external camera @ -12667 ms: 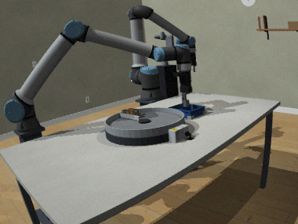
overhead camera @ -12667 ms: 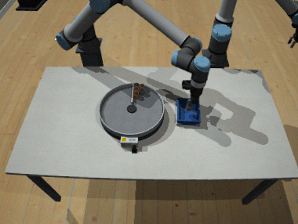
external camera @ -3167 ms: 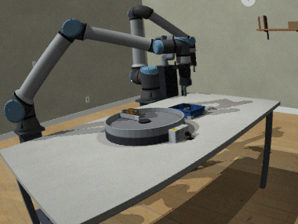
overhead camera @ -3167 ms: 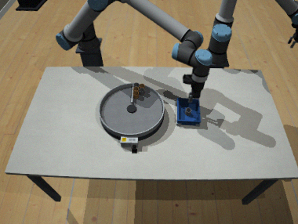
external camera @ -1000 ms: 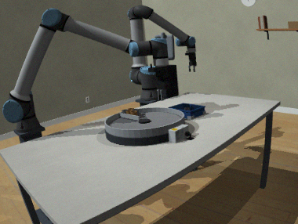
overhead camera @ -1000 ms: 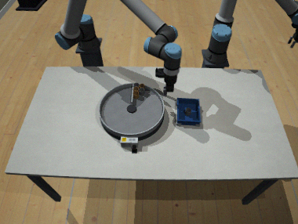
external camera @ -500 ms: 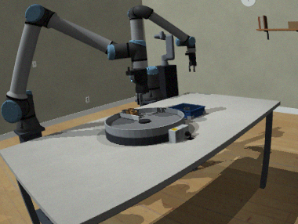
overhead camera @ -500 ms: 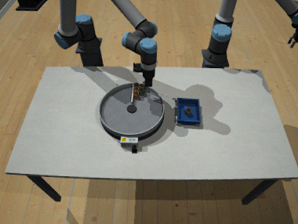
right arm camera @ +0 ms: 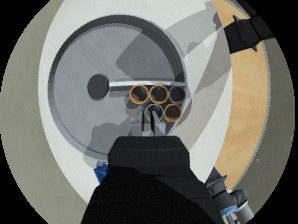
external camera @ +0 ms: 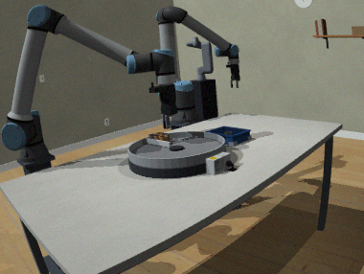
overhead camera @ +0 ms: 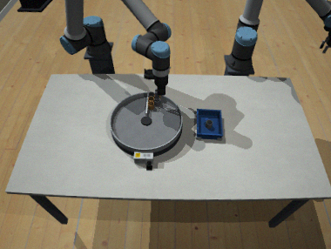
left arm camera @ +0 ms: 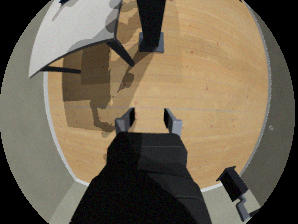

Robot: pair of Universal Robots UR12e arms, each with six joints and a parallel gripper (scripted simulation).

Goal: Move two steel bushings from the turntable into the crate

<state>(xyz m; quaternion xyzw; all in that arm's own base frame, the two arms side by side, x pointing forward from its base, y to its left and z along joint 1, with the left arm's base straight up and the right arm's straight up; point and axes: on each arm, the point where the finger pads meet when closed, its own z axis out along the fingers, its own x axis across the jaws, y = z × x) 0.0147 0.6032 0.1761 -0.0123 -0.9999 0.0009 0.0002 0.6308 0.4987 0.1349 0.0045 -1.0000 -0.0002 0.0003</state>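
R arm's fingers (overhead camera: 160, 93) are hovering partway open, nothing held, over bushings on the turntable (overhead camera: 126, 135) (external camera: 178, 165) (right arm camera: 80, 120); L fingers are hanging wide open.
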